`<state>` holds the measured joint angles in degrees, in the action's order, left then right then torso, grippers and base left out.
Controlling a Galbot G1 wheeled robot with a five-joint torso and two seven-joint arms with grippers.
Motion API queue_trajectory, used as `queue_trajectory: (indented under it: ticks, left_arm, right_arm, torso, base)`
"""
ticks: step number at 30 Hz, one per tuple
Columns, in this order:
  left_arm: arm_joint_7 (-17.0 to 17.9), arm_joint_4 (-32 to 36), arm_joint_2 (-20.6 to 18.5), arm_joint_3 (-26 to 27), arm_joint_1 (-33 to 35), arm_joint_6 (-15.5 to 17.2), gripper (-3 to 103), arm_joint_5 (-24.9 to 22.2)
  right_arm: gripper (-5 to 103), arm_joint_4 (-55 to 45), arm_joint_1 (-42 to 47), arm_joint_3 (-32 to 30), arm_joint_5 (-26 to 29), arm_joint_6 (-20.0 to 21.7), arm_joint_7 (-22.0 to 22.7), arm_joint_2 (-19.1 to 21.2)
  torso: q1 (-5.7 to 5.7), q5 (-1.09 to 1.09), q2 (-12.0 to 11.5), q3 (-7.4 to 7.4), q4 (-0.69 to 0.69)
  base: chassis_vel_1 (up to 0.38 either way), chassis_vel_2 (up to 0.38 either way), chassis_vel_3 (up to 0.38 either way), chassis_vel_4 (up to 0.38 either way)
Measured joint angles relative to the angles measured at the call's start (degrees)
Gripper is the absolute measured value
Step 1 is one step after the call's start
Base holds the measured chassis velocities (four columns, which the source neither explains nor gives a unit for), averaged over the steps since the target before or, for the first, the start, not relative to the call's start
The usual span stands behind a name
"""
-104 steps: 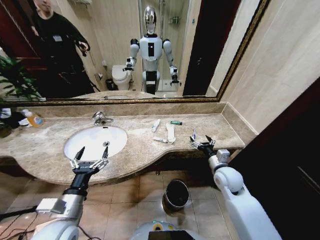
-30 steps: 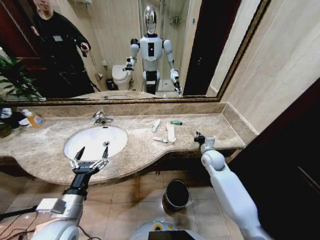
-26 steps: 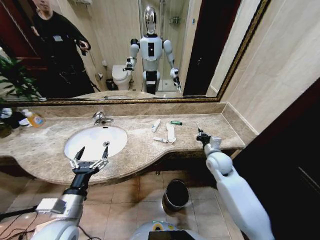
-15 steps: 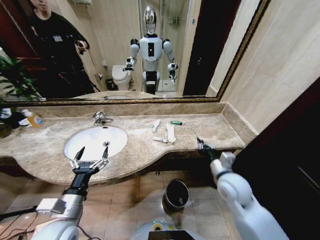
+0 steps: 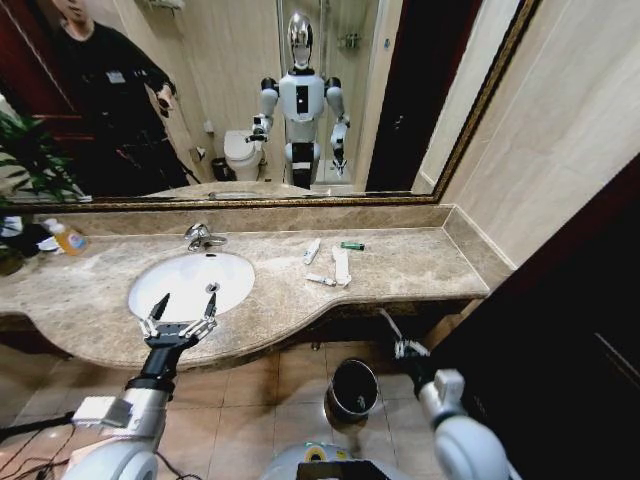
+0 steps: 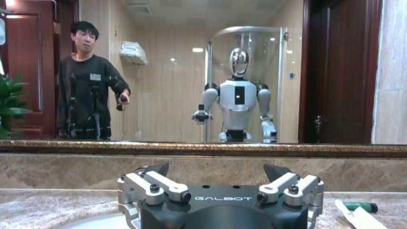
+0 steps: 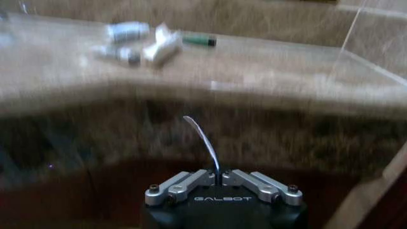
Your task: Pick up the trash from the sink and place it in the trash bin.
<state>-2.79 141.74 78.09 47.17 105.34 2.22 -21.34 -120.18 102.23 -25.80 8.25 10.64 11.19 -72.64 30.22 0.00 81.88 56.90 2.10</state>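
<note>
I see the right gripper (image 5: 403, 347) clenched on a thin white strip (image 7: 205, 139) beside the bin (image 5: 352, 388); the left gripper (image 5: 179, 323) hovers spread at the sink (image 5: 150, 281).

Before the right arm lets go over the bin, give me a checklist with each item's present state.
1. Right gripper shut on the thin white strip: ok.
2. Right gripper directly over the bin: not ok, it hangs beside it, below the counter edge.
3. Bin mouth open and unblocked: ok.
4. Left gripper out of the way: ok, open at the front rim of the sink.
5. Counter cleared: not ok, white wrappers and a green piece remain.
</note>
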Motion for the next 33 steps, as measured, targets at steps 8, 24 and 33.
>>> queue_trajectory:
  ticks: [8, 24, 33]
  left_arm:
    - [0.00, 0.00, 0.00, 0.00, 0.00, 0.00, 100, 0.00]
    - [0.00, 0.00, 0.00, 0.00, 0.00, 0.00, 100, 0.00]
    - [0.00, 0.00, 0.00, 0.00, 0.00, 0.00, 100, 0.00]
  right_arm:
    - [1, 18.01, -5.73, 0.95, -4.78, -5.18, -3.45, -8.15]
    - [1, 41.58, -20.05, 0.14, 3.59, -2.44, -7.56, -13.64]
    - [1, 50.87, -25.36, -0.96, 3.29, -7.69, -8.48, -14.86]
  torso:
    - [0.01, 0.00, 0.00, 0.00, 0.00]
    - [0.01, -0.01, 0.00, 0.01, 0.00]
    - [0.01, -0.01, 0.00, 0.01, 0.01]
  base:
    - [0.000, 0.000, 0.000, 0.000]
    - [0.000, 0.000, 0.000, 0.000]
    - [0.000, 0.000, 0.000, 0.000]
